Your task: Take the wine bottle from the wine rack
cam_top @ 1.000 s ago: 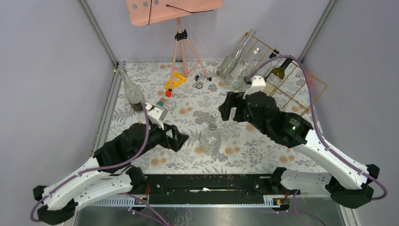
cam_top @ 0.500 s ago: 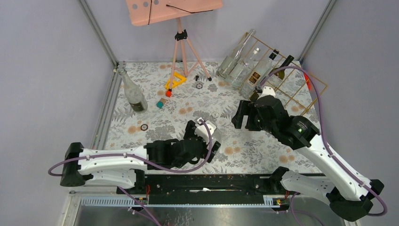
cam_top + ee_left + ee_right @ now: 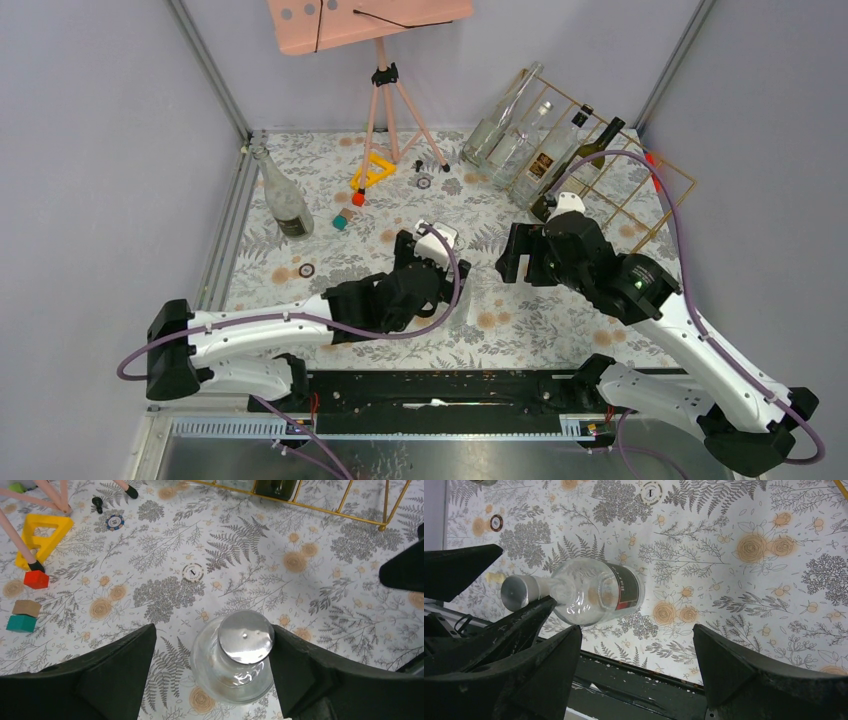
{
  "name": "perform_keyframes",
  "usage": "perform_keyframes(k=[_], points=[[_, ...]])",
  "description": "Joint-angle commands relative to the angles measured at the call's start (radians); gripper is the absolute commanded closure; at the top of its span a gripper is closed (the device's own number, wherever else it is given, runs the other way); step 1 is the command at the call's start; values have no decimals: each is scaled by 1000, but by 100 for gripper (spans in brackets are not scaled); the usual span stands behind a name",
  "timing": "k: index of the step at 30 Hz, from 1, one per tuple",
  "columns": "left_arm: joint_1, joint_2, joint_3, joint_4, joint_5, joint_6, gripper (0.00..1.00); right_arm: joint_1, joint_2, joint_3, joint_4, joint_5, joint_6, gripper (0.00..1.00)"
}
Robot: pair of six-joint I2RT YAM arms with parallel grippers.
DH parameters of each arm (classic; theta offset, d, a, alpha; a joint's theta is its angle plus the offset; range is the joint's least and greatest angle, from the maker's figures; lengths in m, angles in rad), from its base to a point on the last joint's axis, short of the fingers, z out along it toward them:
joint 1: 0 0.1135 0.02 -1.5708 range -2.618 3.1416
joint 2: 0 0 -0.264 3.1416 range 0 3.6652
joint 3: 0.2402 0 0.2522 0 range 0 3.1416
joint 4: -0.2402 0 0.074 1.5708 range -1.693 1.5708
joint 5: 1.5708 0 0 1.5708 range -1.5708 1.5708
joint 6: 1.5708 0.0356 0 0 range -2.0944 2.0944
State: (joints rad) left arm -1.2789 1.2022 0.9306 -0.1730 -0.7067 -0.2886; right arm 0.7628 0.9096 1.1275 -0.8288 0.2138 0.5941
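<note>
While both pincers stand apart and empty, the left gripper [image 3: 212, 647] straddles a squat clear glass bottle with a silver cap [image 3: 245, 637]. Beyond the right gripper [image 3: 633, 634], the dark green wine bottle [image 3: 583, 163] lies in the slanted gold wire wine rack [image 3: 640, 190].

A clear silver-capped bottle [image 3: 234, 656] stands on the floral cloth [image 3: 310, 585], a chip [image 3: 193, 572] nearby.

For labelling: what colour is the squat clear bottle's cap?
Silver, metallic; the cap shows best in the left wrist view.
</note>
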Motion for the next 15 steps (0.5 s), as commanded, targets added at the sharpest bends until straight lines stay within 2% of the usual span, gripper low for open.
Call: perform_keyframes(k=[1, 7, 15], points=[[16, 43, 64, 93, 12, 0, 15, -6, -9, -12, 25, -21, -33, 11], [16, 108, 72, 100, 32, -15, 21, -5, 5, -12, 31, -23, -53, 11], [16, 113, 50, 111, 15, -27, 31, -6, 4, -31, 47, -21, -66, 11]])
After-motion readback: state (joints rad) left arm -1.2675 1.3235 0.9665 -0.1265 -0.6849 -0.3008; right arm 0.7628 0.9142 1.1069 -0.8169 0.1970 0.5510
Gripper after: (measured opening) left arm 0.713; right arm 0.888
